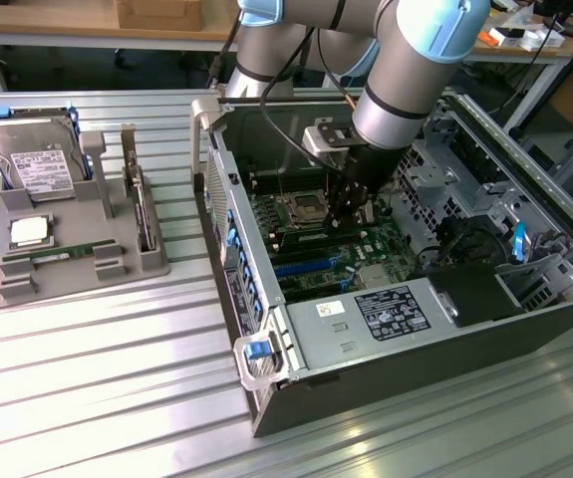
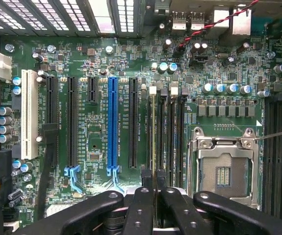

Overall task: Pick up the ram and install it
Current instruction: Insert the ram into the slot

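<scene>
Robotics workshop, slatted aluminium workbench (image 1: 87, 388), open computer case (image 1: 416, 383), grey parts fixture (image 1: 117, 261), desks (image 1: 47, 35) behind

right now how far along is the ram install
Done: the ram is picked up and inside the open computer case. In hand: the jaws clamp it edge-on, lined up along the memory slots beside the CPU socket. Left: seating it; whether it has entered a slot cannot be told.

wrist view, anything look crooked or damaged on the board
Nothing stands out. The ram, pinched in the claw, runs straight, parallel to the slots beside it, not skewed. The CPU socket is empty, with no visible damage.
</scene>
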Controlling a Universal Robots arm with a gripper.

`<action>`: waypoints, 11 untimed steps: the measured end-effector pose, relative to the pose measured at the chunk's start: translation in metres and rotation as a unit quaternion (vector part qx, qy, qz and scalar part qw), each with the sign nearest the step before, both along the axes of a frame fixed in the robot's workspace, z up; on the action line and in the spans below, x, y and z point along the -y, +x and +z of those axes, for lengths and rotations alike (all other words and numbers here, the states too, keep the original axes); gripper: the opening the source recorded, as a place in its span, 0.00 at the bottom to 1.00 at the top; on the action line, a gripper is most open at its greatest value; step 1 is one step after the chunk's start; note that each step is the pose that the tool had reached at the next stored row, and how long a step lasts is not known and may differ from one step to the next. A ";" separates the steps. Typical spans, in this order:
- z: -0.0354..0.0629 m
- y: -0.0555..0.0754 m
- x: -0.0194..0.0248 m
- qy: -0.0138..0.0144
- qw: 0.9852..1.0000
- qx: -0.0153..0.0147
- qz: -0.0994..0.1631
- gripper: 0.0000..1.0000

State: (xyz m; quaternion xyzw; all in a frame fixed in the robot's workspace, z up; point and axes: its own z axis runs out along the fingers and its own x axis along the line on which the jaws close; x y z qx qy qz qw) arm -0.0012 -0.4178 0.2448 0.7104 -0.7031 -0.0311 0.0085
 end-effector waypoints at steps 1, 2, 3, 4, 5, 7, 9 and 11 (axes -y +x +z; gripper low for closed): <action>0.0060 0.000 0.0000 0.000 1.000 0.000 0.000 0.12; 0.0069 0.000 0.0000 0.000 1.000 0.000 0.000 0.12; 0.0068 0.000 -0.0001 -0.002 1.000 0.000 -0.001 0.12; 0.0070 0.000 0.0000 -0.003 1.000 0.000 -0.002 0.12; 0.0071 0.000 -0.0001 -0.003 1.000 0.000 -0.004 0.12; 0.0070 0.000 -0.0003 -0.007 1.000 0.000 -0.017 0.12; 0.0070 0.000 -0.0005 -0.011 1.000 0.000 -0.018 0.12; 0.0068 -0.002 -0.0022 -0.011 1.000 0.000 -0.018 0.12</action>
